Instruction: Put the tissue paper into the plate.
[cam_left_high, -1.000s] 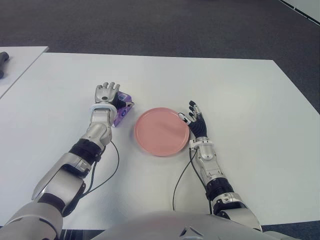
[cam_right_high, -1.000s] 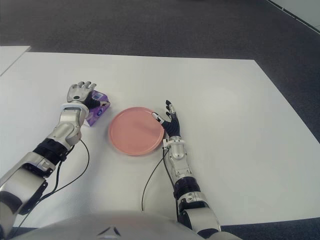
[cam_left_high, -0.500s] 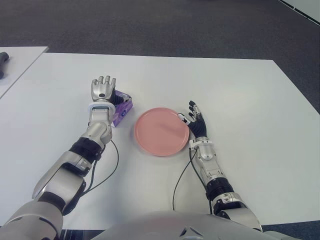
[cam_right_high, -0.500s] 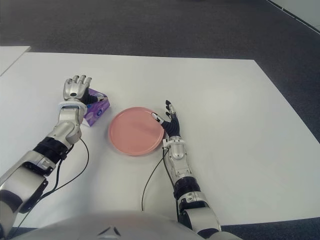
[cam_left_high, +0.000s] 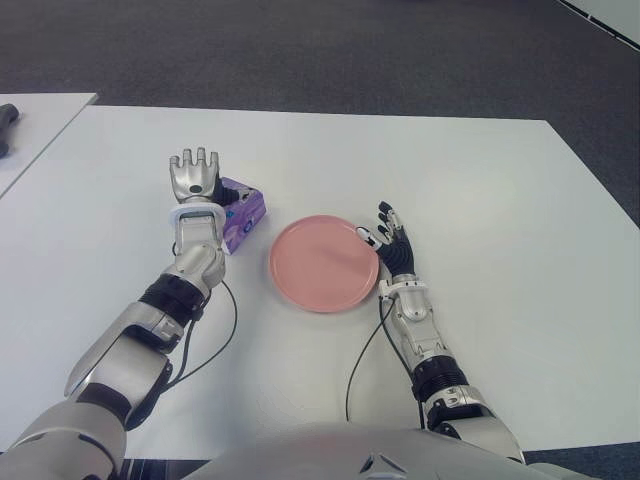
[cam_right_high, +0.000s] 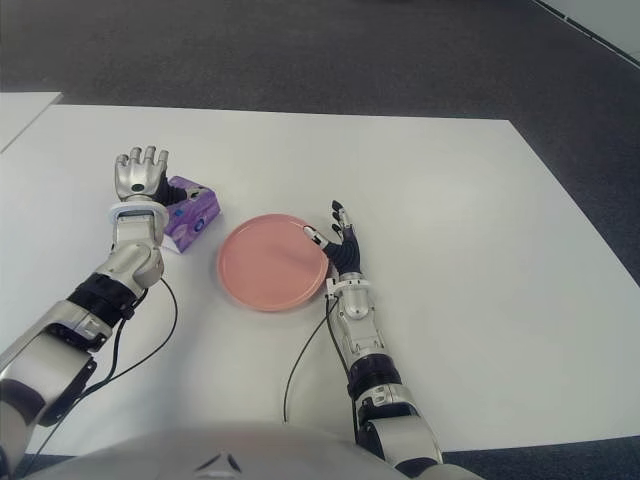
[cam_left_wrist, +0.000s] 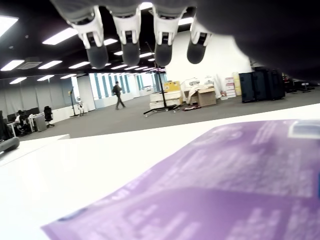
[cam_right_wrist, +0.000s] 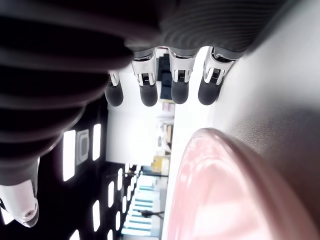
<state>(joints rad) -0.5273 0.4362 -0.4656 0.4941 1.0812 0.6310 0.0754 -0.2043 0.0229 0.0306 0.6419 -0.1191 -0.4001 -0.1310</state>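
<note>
The left hand has been drawn back off the purple tissue paper — fingers spread, nothing held; the plate remains unfilled — regrasp needed.

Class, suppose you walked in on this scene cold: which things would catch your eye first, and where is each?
The pink plate stands out at the middle of the white table, with nothing on it. Left of it lies a purple tissue pack, with the left hand open beside its left side, holding nothing. The right hand shows open at the plate's right rim.
</note>
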